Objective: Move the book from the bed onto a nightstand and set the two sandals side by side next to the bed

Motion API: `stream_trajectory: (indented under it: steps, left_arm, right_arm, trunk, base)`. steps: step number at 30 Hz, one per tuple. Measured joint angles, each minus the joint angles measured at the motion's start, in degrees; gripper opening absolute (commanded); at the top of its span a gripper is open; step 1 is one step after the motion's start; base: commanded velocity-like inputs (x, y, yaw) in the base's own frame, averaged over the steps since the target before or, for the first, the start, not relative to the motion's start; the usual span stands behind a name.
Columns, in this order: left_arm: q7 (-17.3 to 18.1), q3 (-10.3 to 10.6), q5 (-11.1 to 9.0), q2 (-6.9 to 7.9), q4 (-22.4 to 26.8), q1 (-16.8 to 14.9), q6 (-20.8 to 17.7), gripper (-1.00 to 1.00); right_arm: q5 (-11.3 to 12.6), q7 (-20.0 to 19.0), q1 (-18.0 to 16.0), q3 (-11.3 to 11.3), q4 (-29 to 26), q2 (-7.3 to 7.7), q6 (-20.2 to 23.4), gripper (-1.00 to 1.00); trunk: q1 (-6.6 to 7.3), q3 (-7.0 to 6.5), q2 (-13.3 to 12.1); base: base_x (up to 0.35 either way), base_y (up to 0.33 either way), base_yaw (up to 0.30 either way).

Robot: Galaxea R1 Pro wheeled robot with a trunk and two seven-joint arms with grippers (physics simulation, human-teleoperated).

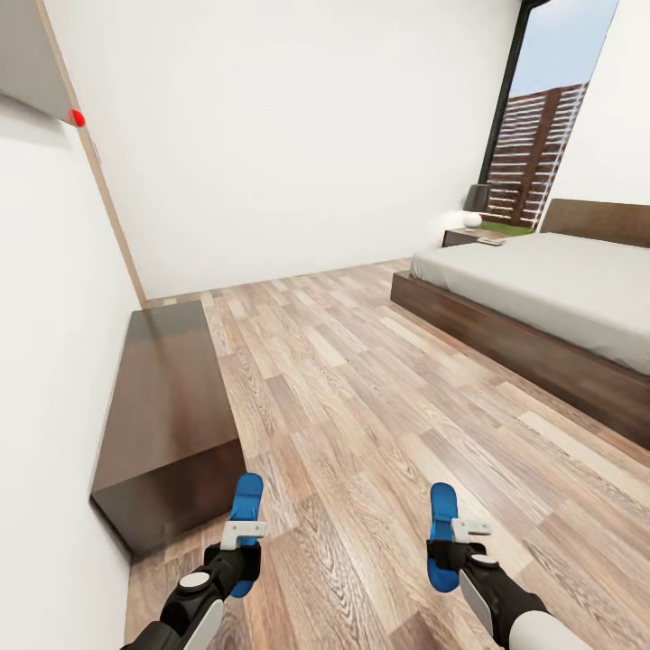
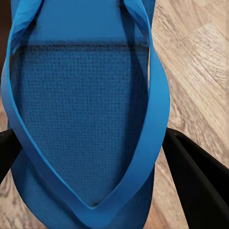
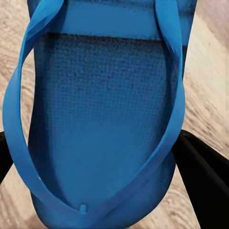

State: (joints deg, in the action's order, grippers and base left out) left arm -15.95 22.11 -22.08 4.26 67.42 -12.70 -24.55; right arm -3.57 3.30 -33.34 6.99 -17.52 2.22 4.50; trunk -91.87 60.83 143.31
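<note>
Low in the head view, each gripper holds one bright blue sandal above the plank floor. My left gripper [image 1: 241, 552] is shut on the left sandal [image 1: 246, 496], whose straps and sole show close up [image 2: 81, 119] between black fingers [image 2: 200, 181]. My right gripper [image 1: 449, 551] is shut on the other sandal [image 1: 442, 506], also seen close up [image 3: 100, 124]. The bed [image 1: 542, 289] with its off-white mattress stands ahead on the right. Beyond it is the nightstand [image 1: 462, 238]. A small flat thing [image 1: 492, 241] lies on it; I cannot tell whether that is the book.
A long low dark bench cabinet [image 1: 167, 406] runs along the white wall on the left, close to my left arm. Open wood floor [image 1: 361, 361] lies between it and the bed. A round white lamp [image 1: 473, 219] sits on the nightstand, with a tall window [image 1: 542, 135] behind.
</note>
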Motion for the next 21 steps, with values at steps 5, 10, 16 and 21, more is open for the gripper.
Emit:
stream_trajectory:
  steps: [5,10,16,21]
  left_arm:
    - [0.0,0.0,-0.01,-0.02,0.0,0.0,0.0,-1.0]
    - [0.0,0.0,0.03,-0.06,0.0,0.0,-0.02,-1.0]
    - [0.0,0.0,0.03,-0.1,0.0,0.0,-0.02,-1.0]
    - [0.0,0.0,0.04,-0.11,0.0,0.0,-0.08,-1.0]
  right_arm:
    - [0.0,0.0,0.03,-0.01,0.05,0.01,-0.08,-1.0]
    - [-0.01,0.0,0.03,-0.01,0.05,0.01,-0.09,-1.0]
    - [-0.01,-0.03,0.03,-0.02,0.06,0.01,-0.1,-1.0]
    - [-0.02,-0.02,0.03,-0.02,0.12,0.01,-0.1,-1.0]
  trunk:
    - [0.0,0.0,0.0]
    - [0.11,-0.88,-0.05]
    - [0.83,-2.09,-1.28]
    - [1.93,-2.99,-3.29]
  base:
    - [0.0,0.0,-0.004]
    - [0.0,0.0,-0.001]
    - [0.0,0.0,0.0]
    - [0.0,0.0,0.0]
